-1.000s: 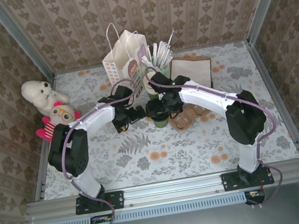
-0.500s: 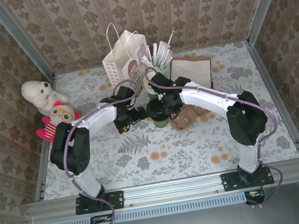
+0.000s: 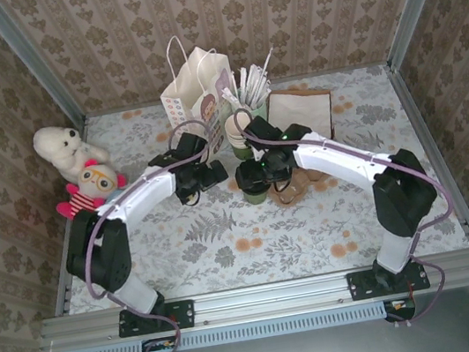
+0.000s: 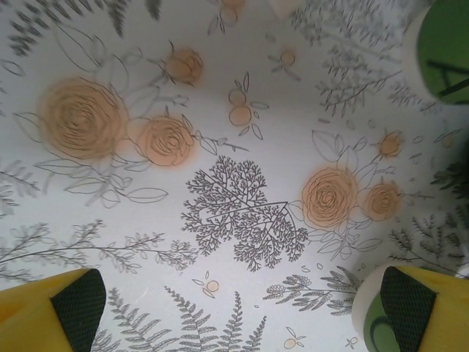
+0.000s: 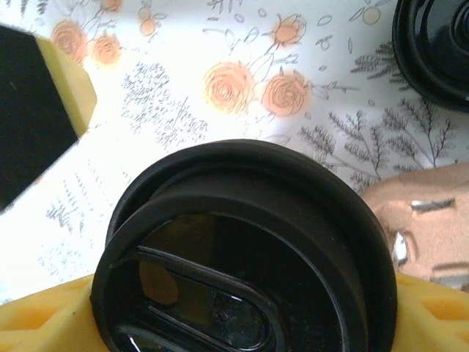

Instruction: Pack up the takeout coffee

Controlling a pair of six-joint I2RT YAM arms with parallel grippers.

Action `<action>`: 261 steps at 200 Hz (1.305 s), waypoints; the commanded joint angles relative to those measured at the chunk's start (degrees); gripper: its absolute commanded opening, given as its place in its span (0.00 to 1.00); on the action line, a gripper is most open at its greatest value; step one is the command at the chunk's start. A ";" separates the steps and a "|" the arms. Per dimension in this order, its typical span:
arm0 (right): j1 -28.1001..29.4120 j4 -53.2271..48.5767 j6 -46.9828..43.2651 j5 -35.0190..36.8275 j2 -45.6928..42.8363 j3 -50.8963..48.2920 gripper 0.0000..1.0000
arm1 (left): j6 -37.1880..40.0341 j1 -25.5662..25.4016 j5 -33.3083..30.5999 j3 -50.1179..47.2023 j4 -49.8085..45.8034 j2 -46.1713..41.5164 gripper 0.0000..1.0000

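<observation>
The takeout coffee (image 3: 255, 193), a small green cup with a round black lid (image 5: 242, 249), stands mid-table beside a brown cup carrier (image 3: 300, 183). My right gripper (image 3: 258, 175) comes down over it, and its yellow fingers (image 5: 44, 319) press against both sides under the lid, so it is shut on the cup (image 5: 242, 315). Just left of the cup, my left gripper (image 3: 206, 176) hangs open above the floral cloth with nothing between its fingers (image 4: 242, 315). A green and white cup foot (image 4: 370, 323) shows right by its right finger.
The white paper bag (image 3: 195, 93) stands upright at the back, with a green holder of white straws (image 3: 251, 102) and a flat brown bag (image 3: 300, 112) to its right. A second black lid (image 5: 432, 51) lies close by. Plush toys (image 3: 77, 165) sit at the left edge.
My right gripper's fingers have closed in on the coffee cup. Both arms' elbows have swung outward, and the left gripper has drifted slightly toward the back.
</observation>
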 commanded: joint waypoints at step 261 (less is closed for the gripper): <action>-23.87 -18.97 -11.79 -0.54 -13.66 3.09 0.70 | 2.34 -0.25 -7.28 -6.16 10.02 -10.20 1.00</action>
